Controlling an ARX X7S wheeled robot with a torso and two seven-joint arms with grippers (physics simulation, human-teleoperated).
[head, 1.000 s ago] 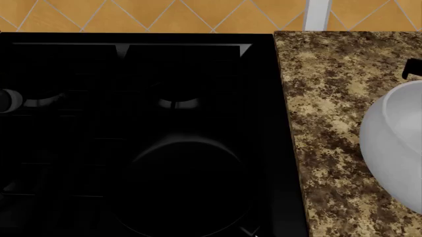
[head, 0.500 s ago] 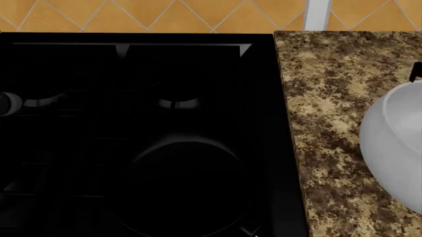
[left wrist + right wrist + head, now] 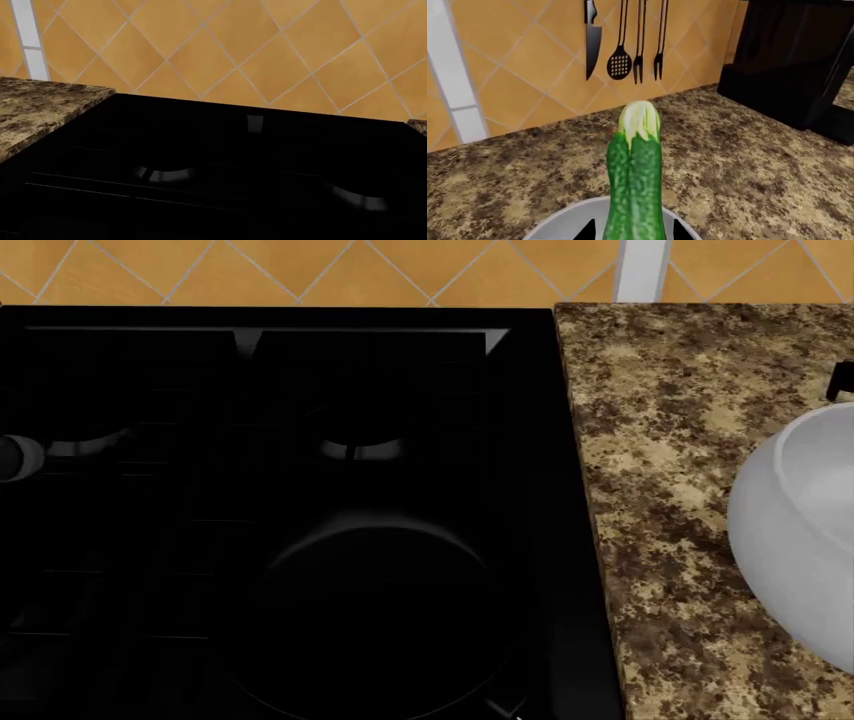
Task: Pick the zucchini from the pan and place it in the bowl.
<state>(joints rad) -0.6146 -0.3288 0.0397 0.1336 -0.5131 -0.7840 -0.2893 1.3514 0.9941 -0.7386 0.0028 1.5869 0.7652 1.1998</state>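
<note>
Gripping the zucchini (image 3: 634, 185) low on its body, the right claw (image 3: 632, 234) shows only as two dark fingertips (image 3: 586, 231) flanking the green skin at the edge of the right wrist view; it looks clenched on the vegetable, which stands out ahead of the claw with its pale tip farthest away. Just under the claw lies the white rim of the bowl (image 3: 560, 217), so the zucchini hangs over it, well apart from the pan (image 3: 374, 620). Judging by its look, the zucchini is light, firm and smooth-skinned, liable to slide; a hold across the thick middle seems safest. Beyond the bowl spreads the counter (image 3: 747, 165), then the tiled wall with hanging utensils (image 3: 627, 37). The left claw is out of sight in every view
</note>
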